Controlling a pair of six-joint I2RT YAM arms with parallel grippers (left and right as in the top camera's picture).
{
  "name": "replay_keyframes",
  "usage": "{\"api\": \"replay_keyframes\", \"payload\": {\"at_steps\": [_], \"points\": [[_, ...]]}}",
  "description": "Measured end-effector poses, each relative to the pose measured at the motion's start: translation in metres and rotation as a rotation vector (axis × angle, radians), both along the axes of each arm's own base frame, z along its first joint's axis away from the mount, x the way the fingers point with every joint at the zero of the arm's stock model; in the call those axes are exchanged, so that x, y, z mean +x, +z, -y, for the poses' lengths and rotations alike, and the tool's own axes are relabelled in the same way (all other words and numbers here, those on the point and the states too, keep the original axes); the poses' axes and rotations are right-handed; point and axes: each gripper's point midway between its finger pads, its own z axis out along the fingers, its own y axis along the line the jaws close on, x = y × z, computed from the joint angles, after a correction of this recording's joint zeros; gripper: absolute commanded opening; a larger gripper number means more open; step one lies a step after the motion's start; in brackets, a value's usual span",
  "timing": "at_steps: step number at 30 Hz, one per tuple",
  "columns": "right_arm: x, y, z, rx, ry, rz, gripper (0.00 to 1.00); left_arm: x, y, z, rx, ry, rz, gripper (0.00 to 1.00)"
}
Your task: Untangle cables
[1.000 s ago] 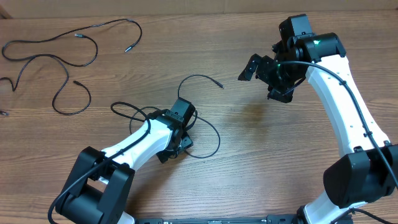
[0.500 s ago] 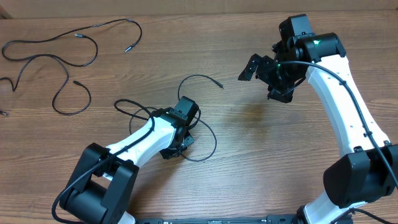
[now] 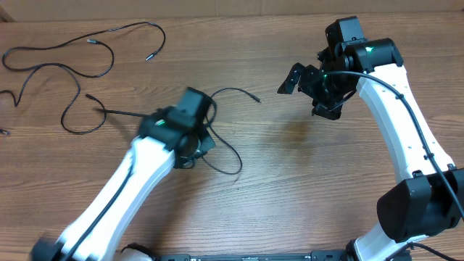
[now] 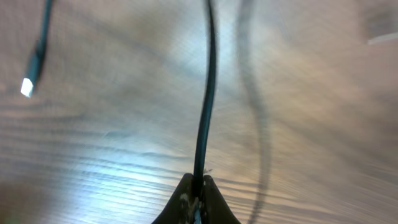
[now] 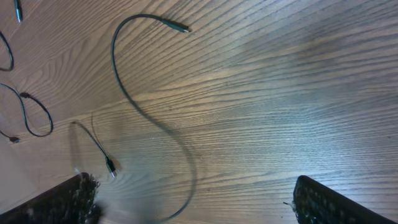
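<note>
Arms point(image 3: 395, 119) are white with black joints point(image 3: 417, 206), wires point(image 3: 407, 101), left hand point(image 4: 198, 186) and right hand point(image 3: 308, 93).

Right tool point(image 5: 193, 191) fingers stand wide apart, lower corners. One cable point(image 5: 114, 59) snakes down bench point(image 5: 298, 93), plug point(image 5: 181, 28) uppermost; more cables point(image 5: 25, 96) far left (partly cropped).

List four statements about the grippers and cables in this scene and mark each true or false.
1. The left gripper is shut on a black cable. True.
2. The right gripper holds a cable end. False: its jaws stand open and empty above the table.
3. Other loose cables lie toward the far left of the table, away from both grippers. True.
4. The table is white plastic. False: it is brown wood grain.
</note>
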Motion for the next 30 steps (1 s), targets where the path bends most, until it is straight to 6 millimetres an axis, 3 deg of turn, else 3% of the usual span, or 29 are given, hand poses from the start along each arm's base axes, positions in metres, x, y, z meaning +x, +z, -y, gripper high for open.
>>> {"api": "replay_keyframes", "payload": {"at_steps": [2,4,9,12,17,23,30], "points": [[0.000,0.000,0.000,0.000,0.001,0.001,1.00,-0.003,0.039,-0.013,-0.052,0.030,0.114,0.04],[0.000,0.000,0.000,0.000,0.001,0.000,1.00,-0.009,0.067,-0.031,-0.094,0.082,0.196,0.04],[0.000,0.000,0.000,0.000,0.000,0.001,1.00,-0.021,0.114,-0.064,-0.206,0.194,0.357,0.04],[0.000,0.000,0.000,0.000,0.000,0.000,1.00,-0.027,0.133,-0.080,-0.244,0.253,0.432,0.04],[0.000,0.000,0.000,0.000,0.001,0.001,1.00,-0.018,0.180,-0.108,-0.353,0.337,0.647,0.04],[0.000,0.000,0.000,0.000,0.001,0.000,1.00,-0.010,0.205,-0.119,-0.469,0.339,0.735,0.04],[0.000,0.000,0.000,0.000,0.001,0.001,1.00,-0.007,0.239,-0.161,-0.579,0.484,0.872,0.04]]}}
